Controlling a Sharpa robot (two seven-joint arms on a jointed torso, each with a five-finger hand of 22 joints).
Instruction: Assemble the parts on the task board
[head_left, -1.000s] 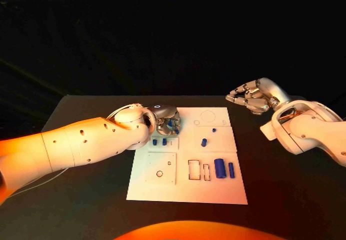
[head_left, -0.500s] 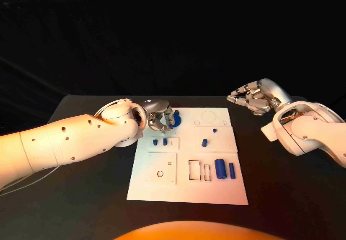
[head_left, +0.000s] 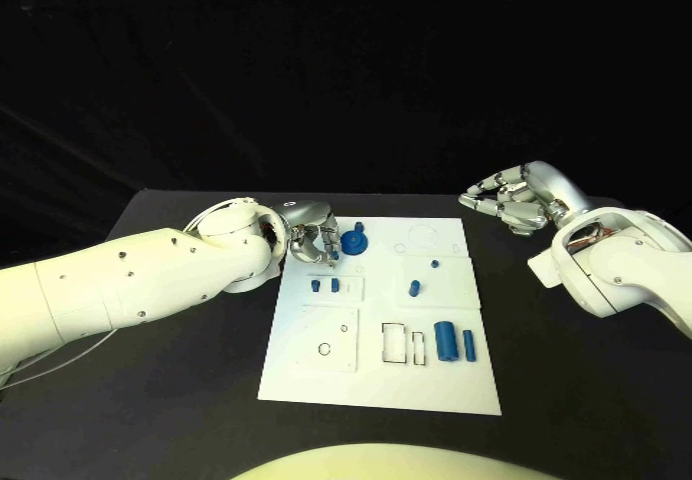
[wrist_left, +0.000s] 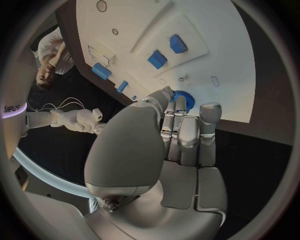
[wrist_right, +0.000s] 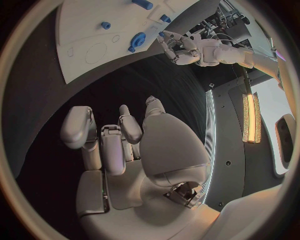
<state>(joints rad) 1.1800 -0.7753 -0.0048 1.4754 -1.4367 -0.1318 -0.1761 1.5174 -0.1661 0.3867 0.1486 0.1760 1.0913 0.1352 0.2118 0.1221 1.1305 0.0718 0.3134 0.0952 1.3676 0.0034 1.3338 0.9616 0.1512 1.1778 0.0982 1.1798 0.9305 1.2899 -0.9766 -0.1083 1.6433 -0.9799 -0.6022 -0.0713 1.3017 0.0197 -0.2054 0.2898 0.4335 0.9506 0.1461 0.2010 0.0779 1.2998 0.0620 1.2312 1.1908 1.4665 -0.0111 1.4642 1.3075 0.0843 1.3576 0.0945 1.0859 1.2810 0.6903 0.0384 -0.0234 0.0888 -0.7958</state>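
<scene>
The white task board (head_left: 378, 380) lies in the middle of the table. A blue round toothed part (head_left: 355, 241) sits at its far left corner. My left hand (head_left: 310, 240) is just left of it, fingertips close beside the part, a small blue piece gripped between them; the left wrist view has the fingers (wrist_left: 181, 125) stretched toward the toothed part (wrist_left: 183, 100). Two small blue pegs (head_left: 325, 285) stand in a left panel, two more blue pieces (head_left: 414, 288) in the right panel. A thick blue cylinder (head_left: 449, 342) and a thin one (head_left: 470, 345) lie nearer me. My right hand (head_left: 516, 200) hovers right of the board, fingers curled, holding nothing.
Black table (head_left: 173, 380) surrounds the board on all sides. Empty outlined slots (head_left: 392, 342) and a small ring hole (head_left: 325, 349) mark the near half of the board. A cable (head_left: 58, 360) trails under my left arm.
My left hand was at the toothed part half a second ago; the part still lies on the board and the hand has drawn slightly left. The right hand has stayed where it was.
</scene>
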